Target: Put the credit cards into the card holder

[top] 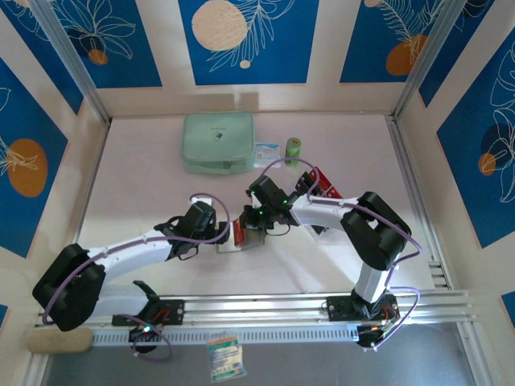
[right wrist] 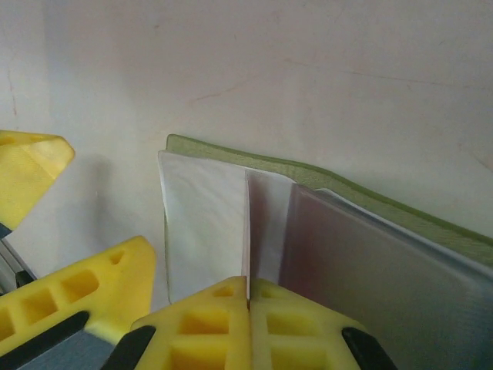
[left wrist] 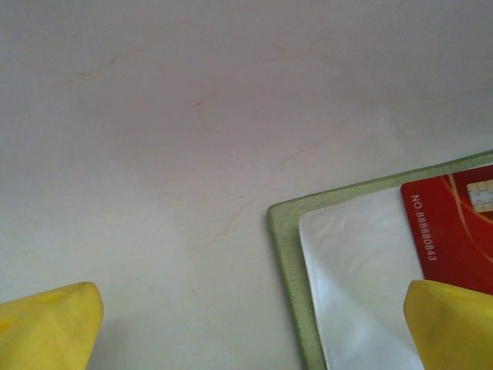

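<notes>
The olive-green card holder (left wrist: 286, 254) lies open on the table, its pale inner sleeves (right wrist: 204, 223) facing up. My right gripper (right wrist: 249, 304) is shut on the edge of a sleeve leaf. In the right wrist view that leaf is a thin edge (right wrist: 248, 231) standing over the sleeves. A greyish sleeve leaf (right wrist: 377, 270) rises to its right. My left gripper (left wrist: 250, 324) is open and low, straddling the holder's corner edge with nothing between its fingers (right wrist: 85, 297). From above, both grippers (top: 219, 237) (top: 253, 227) meet at mid-table over the holder, and part of a red card (top: 239, 233) shows between them.
A clear tiered rack (top: 322, 186) holding more red cards stands just right of the right gripper. A pale mint zip pouch (top: 217, 142), a small packet (top: 267, 153) and a green roll (top: 294, 149) sit at the back. Walls enclose the table (top: 145, 185) on three sides.
</notes>
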Motion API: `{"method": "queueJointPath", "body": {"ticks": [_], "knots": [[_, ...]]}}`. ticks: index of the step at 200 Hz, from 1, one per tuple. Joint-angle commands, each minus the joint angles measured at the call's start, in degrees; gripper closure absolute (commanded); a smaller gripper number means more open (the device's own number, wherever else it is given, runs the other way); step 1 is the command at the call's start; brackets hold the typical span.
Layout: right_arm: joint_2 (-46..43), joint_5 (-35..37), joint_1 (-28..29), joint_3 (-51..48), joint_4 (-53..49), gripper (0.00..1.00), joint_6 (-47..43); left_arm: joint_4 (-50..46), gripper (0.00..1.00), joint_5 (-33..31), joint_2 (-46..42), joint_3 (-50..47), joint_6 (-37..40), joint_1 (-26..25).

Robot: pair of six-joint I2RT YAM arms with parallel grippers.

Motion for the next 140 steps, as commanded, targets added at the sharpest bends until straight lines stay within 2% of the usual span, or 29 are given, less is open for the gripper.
{"method": "queueJointPath", "body": {"ticks": [1,75,140], "knots": [[0.51,-0.76,0.28,-1.2,1.02,1.0,1.13,-1.09,0.0,2.49,-1.07,0.57,-1.01,0.58],[-0.32,-1.83,-0.12,-1.91,2.61,1.0,1.96,1.89,0.0,3.69,5.14,-2.02,-3.2,0.57],[-7.34,-0.94,-2.83,-8.31,8.88,1.0,2.33,1.28,0.0,1.73,7.5,-3.09,-4.56,0.57]]}}
